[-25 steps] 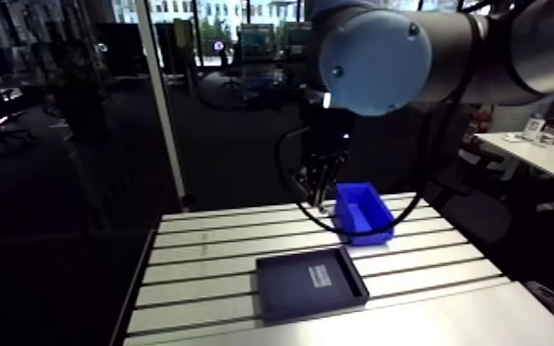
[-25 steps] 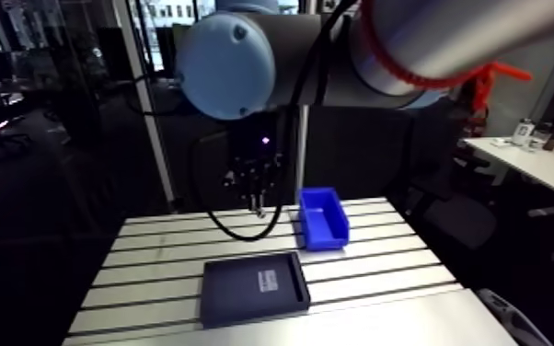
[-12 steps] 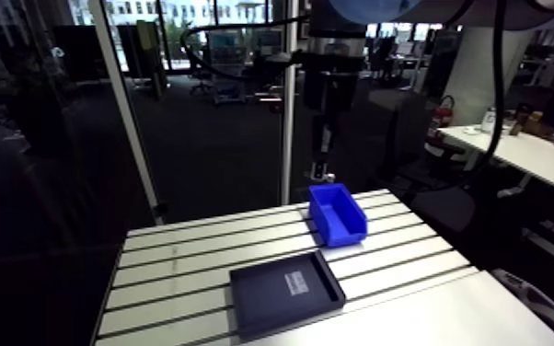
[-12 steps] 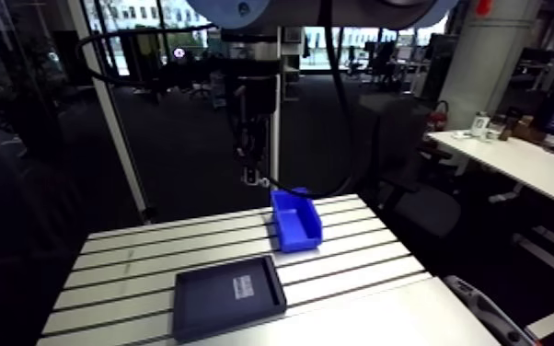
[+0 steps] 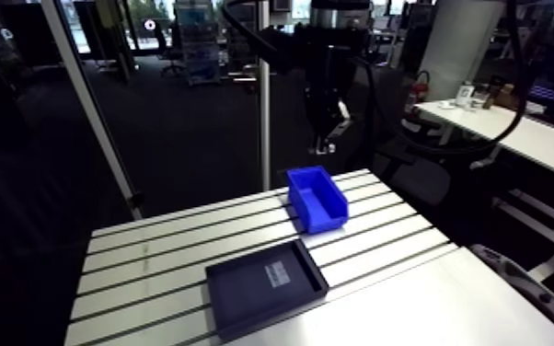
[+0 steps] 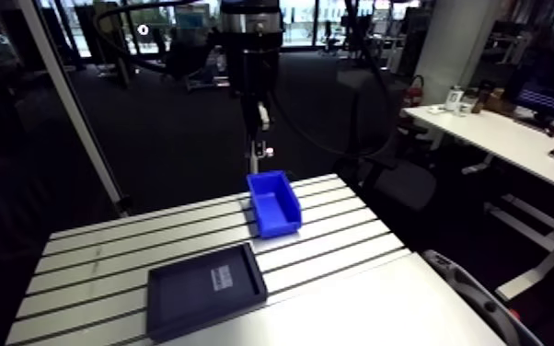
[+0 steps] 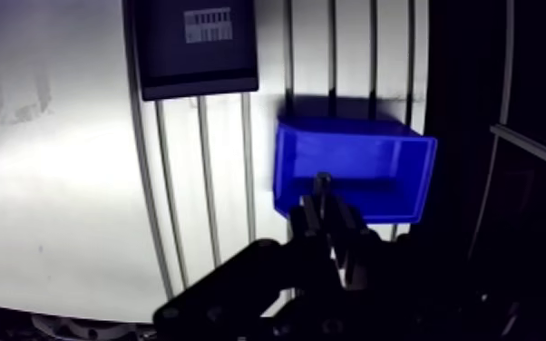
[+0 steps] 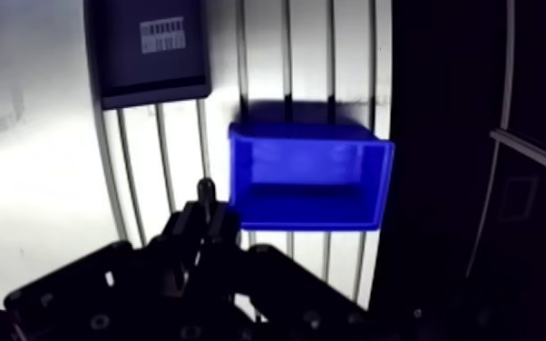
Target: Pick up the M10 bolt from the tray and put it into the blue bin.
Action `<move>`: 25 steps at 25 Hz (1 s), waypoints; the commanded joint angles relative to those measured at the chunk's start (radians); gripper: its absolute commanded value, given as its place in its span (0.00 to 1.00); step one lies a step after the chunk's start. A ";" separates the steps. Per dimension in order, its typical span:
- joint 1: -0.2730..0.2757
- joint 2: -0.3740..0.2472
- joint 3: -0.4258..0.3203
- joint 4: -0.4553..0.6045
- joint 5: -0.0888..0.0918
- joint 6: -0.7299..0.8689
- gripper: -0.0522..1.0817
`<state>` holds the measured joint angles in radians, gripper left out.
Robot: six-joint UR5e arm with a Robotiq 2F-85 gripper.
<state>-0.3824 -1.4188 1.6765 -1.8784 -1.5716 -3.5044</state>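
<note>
— Your gripper [image 7: 325, 204] hangs high above the far end of the table [image 7: 68, 181], fingers [image 7: 342, 227] drawn almost together, with a small dark stub pinched at their tips. I take that for the M10 bolt [image 8: 206, 189].

— Agreed, and the tray [image 7: 195, 68] backs you up: only its white label [image 7: 209, 25] shows in it, no bolt that I can make out. You're on the carry, close to the drop.

— Below you sits the blue bin [image 7: 394, 172], open side up, roughly under the tips, though the two wrist eyes disagree on how well you're lined up. Centre over its middle before anything else.

— And come down first. From that height a bolt would likely bounce off the hard plastic, or clip a wall and hop out. Get the tips low, inside the rim's outline, then part the fingers.

— Mind the surface too: it's slotted aluminium, so a dropped bolt could roll into a groove, or off the far edge, which lies just beyond the bin.

— Room's kind to you, though. You've got the tray near the bin but apart from it, a narrow gap between. Nothing stands beside the bin to catch the fingers on a straight descent.
</note>
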 commanded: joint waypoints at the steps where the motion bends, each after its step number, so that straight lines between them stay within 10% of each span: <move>1: -0.003 0.093 -0.031 -0.106 -0.058 -0.031 0.98; 5: -0.001 0.128 -0.036 -0.147 -0.081 -0.025 0.98; 25: 0.005 0.311 -0.082 -0.196 -0.080 0.041 0.96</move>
<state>-0.3778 -1.1411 1.5980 -2.0746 -1.6511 -3.4694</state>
